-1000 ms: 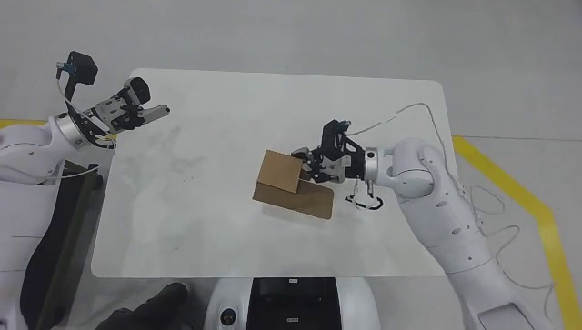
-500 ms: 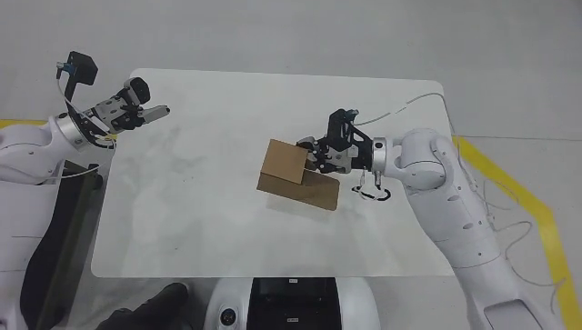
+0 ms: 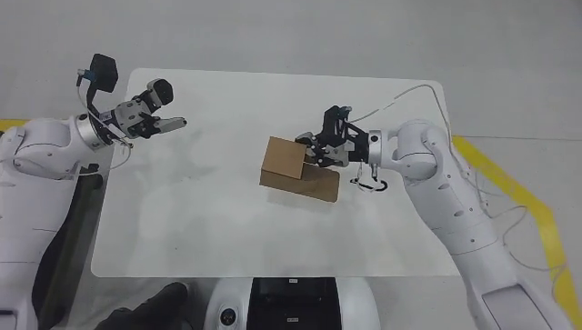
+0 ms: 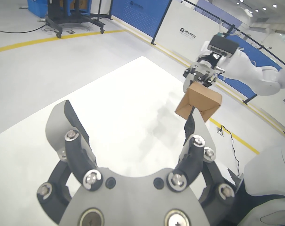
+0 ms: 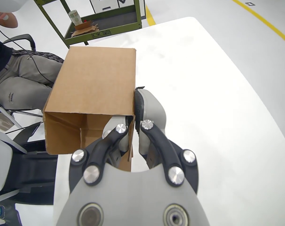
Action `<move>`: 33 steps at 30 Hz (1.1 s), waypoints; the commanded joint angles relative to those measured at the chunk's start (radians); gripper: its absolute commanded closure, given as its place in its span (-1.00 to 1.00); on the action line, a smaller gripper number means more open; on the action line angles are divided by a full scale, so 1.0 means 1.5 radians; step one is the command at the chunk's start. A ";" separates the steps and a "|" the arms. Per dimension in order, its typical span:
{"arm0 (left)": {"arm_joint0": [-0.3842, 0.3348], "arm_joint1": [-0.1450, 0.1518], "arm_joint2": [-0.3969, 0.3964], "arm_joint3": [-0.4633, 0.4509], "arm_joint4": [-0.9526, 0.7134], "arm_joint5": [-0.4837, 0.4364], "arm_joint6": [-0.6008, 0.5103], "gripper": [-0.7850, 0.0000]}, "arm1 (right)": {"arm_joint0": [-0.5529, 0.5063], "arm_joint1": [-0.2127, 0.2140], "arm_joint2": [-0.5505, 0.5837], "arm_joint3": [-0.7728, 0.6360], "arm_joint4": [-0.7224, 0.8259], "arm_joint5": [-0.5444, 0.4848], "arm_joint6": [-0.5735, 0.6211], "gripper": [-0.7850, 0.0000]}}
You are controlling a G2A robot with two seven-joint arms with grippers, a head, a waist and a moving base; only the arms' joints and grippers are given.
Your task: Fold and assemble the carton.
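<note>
A brown cardboard carton [image 3: 296, 170] is opened into a box shape near the middle of the white table [image 3: 209, 212]. My right gripper [image 3: 316, 152] is shut on one side wall of the carton [image 5: 93, 81], one finger inside the open end and one finger [image 5: 147, 104] outside. The carton [image 4: 199, 102] looks lifted and tilted, with its open end facing my right wrist. My left gripper [image 3: 175, 123] hovers open over the table's far left part, well apart from the carton, nothing between its fingers [image 4: 73, 123].
A green cart [image 5: 93, 19] with cardboard scraps stands beyond the table. A person sits beside it. A dark rack [image 3: 55, 239] stands off the table's left edge. A black cable loop [image 3: 368, 183] hangs by my right wrist. Bare tabletop lies between the two arms.
My right gripper has carried the carton slightly right and away from the front edge. My left arm has moved right, farther over the table.
</note>
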 commanded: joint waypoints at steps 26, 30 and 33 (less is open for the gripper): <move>-0.010 0.030 0.129 -0.120 0.160 0.001 0.138 -1.00 | 0.036 0.042 -0.059 -0.015 0.020 0.003 -0.101 1.00; -0.007 0.027 0.136 -0.139 0.190 0.002 0.144 -1.00 | 0.025 0.044 -0.058 -0.022 0.004 0.010 -0.110 1.00; -0.013 0.021 0.158 -0.144 0.248 0.001 0.159 -1.00 | 0.024 0.044 -0.057 -0.010 -0.004 0.000 -0.129 1.00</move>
